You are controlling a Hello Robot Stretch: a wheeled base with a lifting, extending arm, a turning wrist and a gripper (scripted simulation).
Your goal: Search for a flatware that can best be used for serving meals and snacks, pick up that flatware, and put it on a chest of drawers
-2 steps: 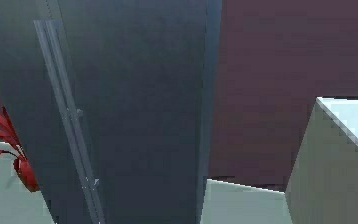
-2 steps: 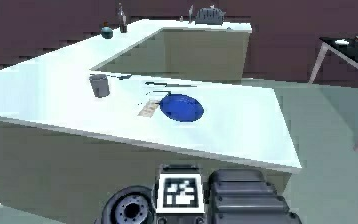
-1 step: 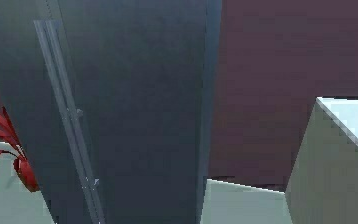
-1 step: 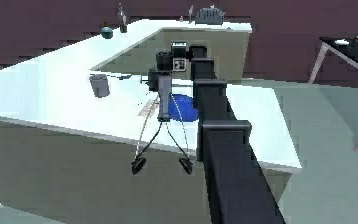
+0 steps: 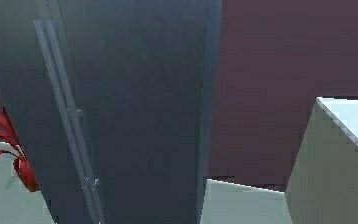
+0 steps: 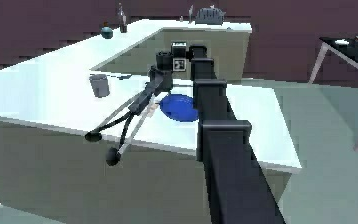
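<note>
A blue plate [image 6: 177, 107] lies flat on the white counter [image 6: 47, 90] near its front edge, just left of the dark arm bar. The gripper [image 6: 102, 146] reaches down and left from the two white squares, and its thin fingers [image 6: 127, 118] end over the counter's front edge. Only bare countertop and counter front show behind the far end, so the gripper holds nothing. The plate sits to the right of the fingers, close to the gripper's body.
A small grey cup [image 6: 100, 85] stands on the counter left of the gripper. A teal ball [image 6: 107, 32] and a dark bottle [image 6: 122, 15] stand at the far side. A dark table [image 6: 342, 45] is at right. Ahead rises a tall dark grey fridge [image 5: 137, 100]; a red thing [image 5: 9, 150] is at left and a white counter corner [image 5: 337, 150] at right.
</note>
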